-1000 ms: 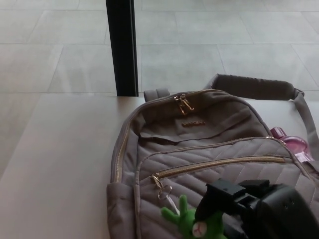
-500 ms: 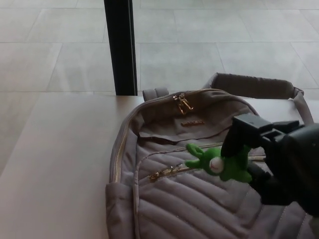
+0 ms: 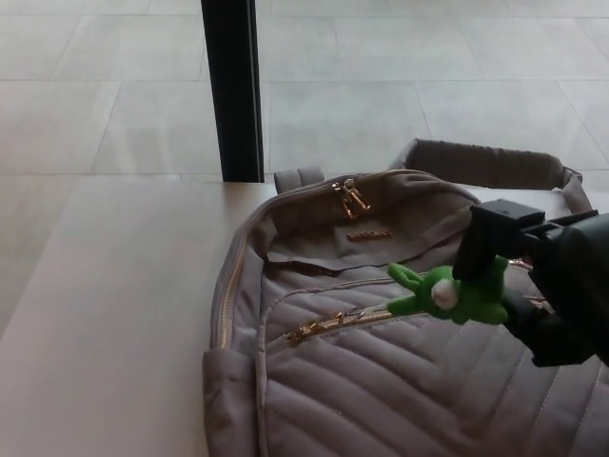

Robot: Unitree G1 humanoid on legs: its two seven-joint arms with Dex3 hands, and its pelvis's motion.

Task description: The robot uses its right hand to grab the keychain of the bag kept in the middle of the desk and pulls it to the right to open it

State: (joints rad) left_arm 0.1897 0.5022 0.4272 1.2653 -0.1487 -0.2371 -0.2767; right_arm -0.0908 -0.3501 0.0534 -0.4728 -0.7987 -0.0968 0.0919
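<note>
A grey quilted backpack (image 3: 381, 381) lies flat on the pale desk (image 3: 124, 324), its gold front-pocket zipper (image 3: 324, 326) running left to right. A green plush frog keychain (image 3: 455, 293) hangs in the air over the pocket, its arms pointing left. My right hand (image 3: 542, 286) comes in from the right edge and is shut on the frog's far side. The link between the frog and the zipper pull is too thin to make out. My left hand does not show.
A black post (image 3: 231, 90) stands behind the desk's far edge. The backpack's padded strap (image 3: 476, 164) lies at the back right. A second gold zipper pull (image 3: 352, 198) sits at the bag's top. Tiled floor lies beyond.
My right hand rose from the bottom edge with the green frog and carried it rightward. The front zipper's pulls have shifted slightly right.
</note>
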